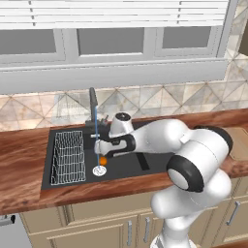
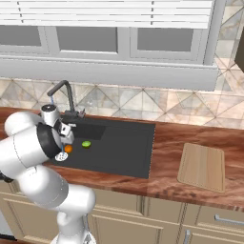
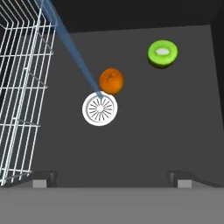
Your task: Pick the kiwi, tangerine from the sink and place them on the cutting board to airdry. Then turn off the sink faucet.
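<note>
The pincer [image 3: 112, 178] hangs over the black sink [image 1: 126, 167] with its jaws spread wide and nothing between them; its two dark fingertips [image 3: 43, 177] stand well apart at the bottom of the hand view. Below it on the basin floor lies the tangerine [image 3: 111, 81], just beside the round silver drain [image 3: 100, 108] and touching its rim in that view. The kiwi [image 3: 162, 53] rests apart from the tangerine, farther along the basin floor, its pale centre facing up. A thin stream of water [image 1: 96, 138] runs from the sink faucet [image 2: 63, 97] down to the drain. The wire rack [image 1: 68, 157] sits in the left part of the sink. The cutting board [image 2: 202, 167] lies flat on the reddish wooden bench [image 2: 167, 157], well to the right of the sink, with nothing on it.
</note>
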Available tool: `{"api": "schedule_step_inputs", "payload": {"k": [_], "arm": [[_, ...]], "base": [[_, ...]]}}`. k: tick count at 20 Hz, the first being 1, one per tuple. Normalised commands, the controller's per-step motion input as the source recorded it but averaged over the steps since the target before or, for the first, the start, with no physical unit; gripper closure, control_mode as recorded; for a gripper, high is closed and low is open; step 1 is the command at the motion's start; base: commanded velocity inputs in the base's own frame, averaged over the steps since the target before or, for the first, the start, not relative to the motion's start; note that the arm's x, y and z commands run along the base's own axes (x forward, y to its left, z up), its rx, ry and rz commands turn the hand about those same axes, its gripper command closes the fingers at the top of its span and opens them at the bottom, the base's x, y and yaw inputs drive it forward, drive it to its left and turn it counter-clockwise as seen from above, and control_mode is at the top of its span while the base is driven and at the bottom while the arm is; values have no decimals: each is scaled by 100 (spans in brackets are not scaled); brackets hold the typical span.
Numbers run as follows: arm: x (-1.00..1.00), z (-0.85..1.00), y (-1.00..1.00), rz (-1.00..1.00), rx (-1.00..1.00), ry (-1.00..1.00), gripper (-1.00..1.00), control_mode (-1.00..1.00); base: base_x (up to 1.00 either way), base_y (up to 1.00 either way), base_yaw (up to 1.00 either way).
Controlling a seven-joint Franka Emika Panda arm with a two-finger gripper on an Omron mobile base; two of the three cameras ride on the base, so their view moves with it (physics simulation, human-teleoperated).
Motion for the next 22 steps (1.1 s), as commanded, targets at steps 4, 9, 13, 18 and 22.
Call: {"api": "schedule_step_inputs", "payload": {"k": [4,9,13,18,22], "arm": [[8,-17,3,0,-4,-8,-100,-100],[15,-19,0,0,-3,-7,-100,-100],[21,-18,0,0,-1,-5,-100,-100],[22,-17,0,0,0,-2,-100,-100],[22,-11,0,0,0,0,-100,-100]], "base": [[0,0,0],[0,0,0],[0,0,0],[0,0,0],[0,0,0]]}}
